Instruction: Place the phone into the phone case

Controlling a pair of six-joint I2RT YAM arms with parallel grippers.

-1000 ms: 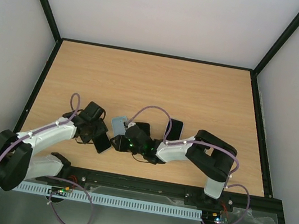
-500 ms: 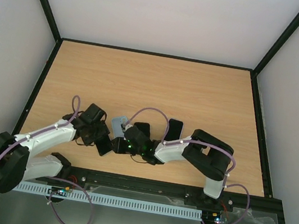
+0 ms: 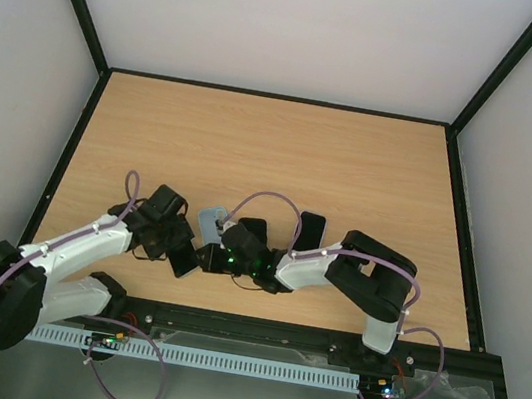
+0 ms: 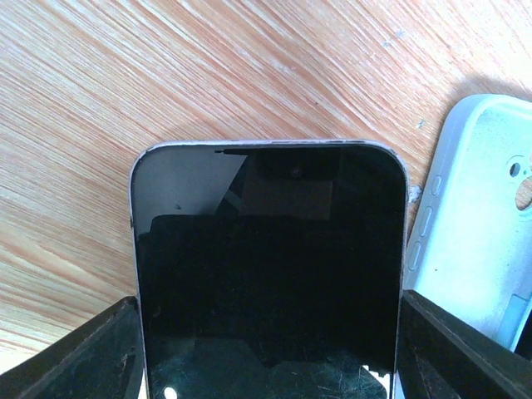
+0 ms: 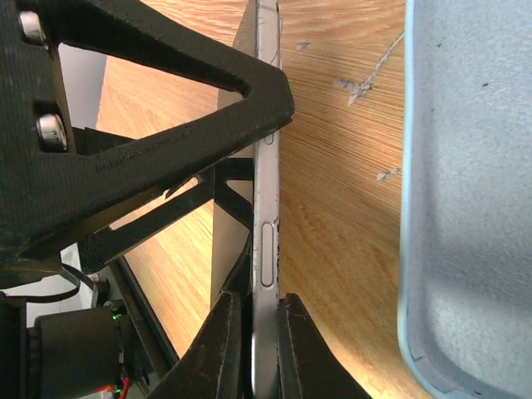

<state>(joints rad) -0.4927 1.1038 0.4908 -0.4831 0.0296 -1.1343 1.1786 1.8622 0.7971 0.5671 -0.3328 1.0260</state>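
Observation:
The phone [image 4: 266, 241] has a black screen and a silver rim. My left gripper [image 4: 266, 301] holds it across its width, one black finger against each long side. In the right wrist view the phone [image 5: 266, 191] shows edge on, and my right gripper [image 5: 259, 303] is shut on that thin edge just below a side button. From above, both grippers meet at the phone [image 3: 184, 259], the left gripper [image 3: 174, 242] on one side and the right gripper [image 3: 206, 256] on the other. The pale blue phone case [image 3: 211, 221] lies open side up beside them, apart from the phone [image 4: 490, 241] [image 5: 470, 208].
A dark flat slab with a pale rim [image 3: 310, 231] lies behind the right arm. A purple cable [image 3: 271, 196] loops over the right wrist. A black rail [image 3: 324, 342] runs along the table's near edge, and light walls stand on the other three sides.
The right gripper's jaws have closed onto the phone's edge. The left arm has shifted slightly to the left, with the phone still in its fingers.

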